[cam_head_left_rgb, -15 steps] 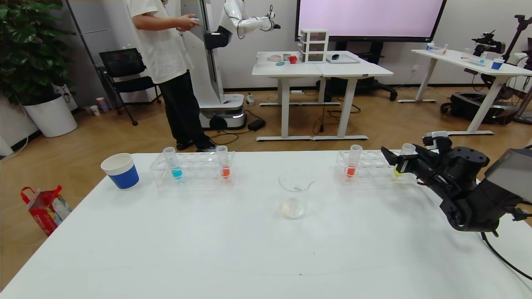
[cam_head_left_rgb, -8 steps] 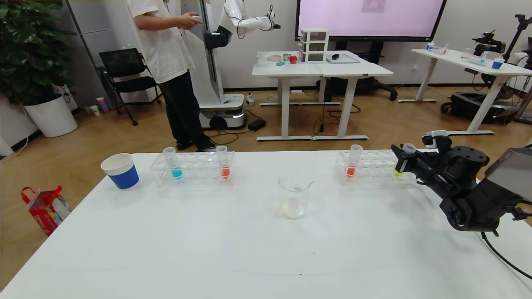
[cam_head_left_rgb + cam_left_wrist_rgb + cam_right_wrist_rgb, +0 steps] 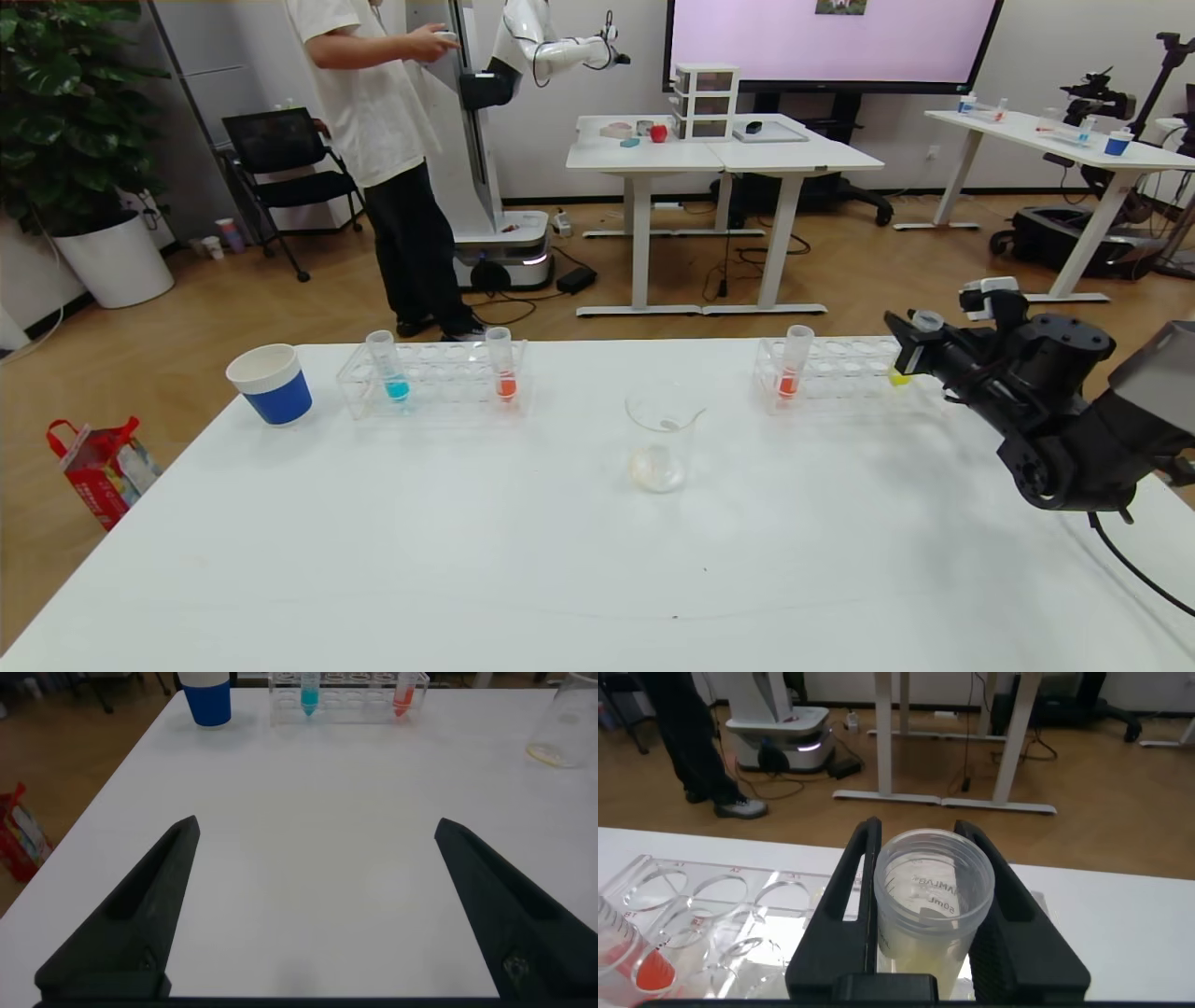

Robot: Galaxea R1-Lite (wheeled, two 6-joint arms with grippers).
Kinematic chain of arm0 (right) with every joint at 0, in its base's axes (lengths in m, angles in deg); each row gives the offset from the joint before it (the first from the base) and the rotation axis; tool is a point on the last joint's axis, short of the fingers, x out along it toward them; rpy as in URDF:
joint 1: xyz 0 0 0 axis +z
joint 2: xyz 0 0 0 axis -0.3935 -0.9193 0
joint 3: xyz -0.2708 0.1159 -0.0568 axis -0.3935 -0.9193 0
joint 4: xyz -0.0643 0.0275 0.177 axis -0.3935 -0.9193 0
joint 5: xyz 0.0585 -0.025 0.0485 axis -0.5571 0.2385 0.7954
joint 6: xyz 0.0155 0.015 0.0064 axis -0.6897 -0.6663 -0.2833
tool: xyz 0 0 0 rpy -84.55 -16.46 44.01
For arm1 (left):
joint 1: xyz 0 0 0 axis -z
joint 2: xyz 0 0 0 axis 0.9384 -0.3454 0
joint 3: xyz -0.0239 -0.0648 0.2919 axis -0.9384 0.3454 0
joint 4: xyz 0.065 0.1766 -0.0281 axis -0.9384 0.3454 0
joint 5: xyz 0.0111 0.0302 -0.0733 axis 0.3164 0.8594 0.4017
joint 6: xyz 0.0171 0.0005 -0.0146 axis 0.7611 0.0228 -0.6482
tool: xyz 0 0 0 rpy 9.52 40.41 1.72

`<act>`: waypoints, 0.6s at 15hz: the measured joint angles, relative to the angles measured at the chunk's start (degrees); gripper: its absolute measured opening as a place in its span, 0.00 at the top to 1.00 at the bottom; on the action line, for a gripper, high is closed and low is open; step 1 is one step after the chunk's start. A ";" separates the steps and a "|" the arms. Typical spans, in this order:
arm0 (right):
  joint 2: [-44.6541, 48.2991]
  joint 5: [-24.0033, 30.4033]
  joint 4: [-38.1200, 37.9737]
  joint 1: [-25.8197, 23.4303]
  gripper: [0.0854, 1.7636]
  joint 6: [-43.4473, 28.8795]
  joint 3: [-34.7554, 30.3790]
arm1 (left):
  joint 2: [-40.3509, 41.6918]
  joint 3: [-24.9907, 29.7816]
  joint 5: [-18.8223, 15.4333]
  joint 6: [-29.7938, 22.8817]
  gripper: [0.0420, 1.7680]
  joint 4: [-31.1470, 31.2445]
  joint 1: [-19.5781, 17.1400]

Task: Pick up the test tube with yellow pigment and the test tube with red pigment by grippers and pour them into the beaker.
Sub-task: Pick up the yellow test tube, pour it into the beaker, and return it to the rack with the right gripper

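Head view: white table [image 3: 523,560] in an office room. Right gripper [image 3: 920,347] at the far right of the table, pinched around the test tube with yellow pigment [image 3: 913,350], with the tube's open rim showing above the fingers and a yellow tip below them, at the right end of a clear rack [image 3: 831,378]. Same rack, left end: a test tube with red pigment [image 3: 794,366], upright in its hole. Beaker [image 3: 662,437] near the table's middle, well apart from both racks, upright. Far left: a second clear rack [image 3: 434,378] with a blue-liquid tube [image 3: 387,366] on its left and a second red-orange tube [image 3: 501,364] on its right, both upright. Blue-and-white paper cup [image 3: 271,384] just left of that rack. Left arm out of sight here.

Left wrist view: left gripper [image 3: 316,905] spread wide above bare table, holding nothing. Farther off, the paper cup [image 3: 206,694], the blue-liquid tube [image 3: 309,691] and the red-orange tube [image 3: 405,693] in their rack; the beaker [image 3: 565,728] at the edge.

Right wrist view: black fingers [image 3: 854,896] pressed against both sides of the yellow tube [image 3: 934,910], seen from above, pale yellow inside. Rack holes [image 3: 719,915] beside it, and the red tube [image 3: 640,957] at the rack's other end.
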 joint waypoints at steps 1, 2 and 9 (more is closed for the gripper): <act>1.06 0.00 -1.78 0.06 0.73 0.00 0.24 | 0.00 0.00 -0.01 0.02 0.01 0.02 0.00; 2.32 -0.02 -3.79 0.11 0.73 0.02 0.61 | 0.00 0.00 0.00 0.00 0.01 0.02 0.00; 8.13 0.50 -8.79 0.26 0.73 0.49 2.94 | 0.00 0.02 -0.01 0.00 0.01 0.00 -0.02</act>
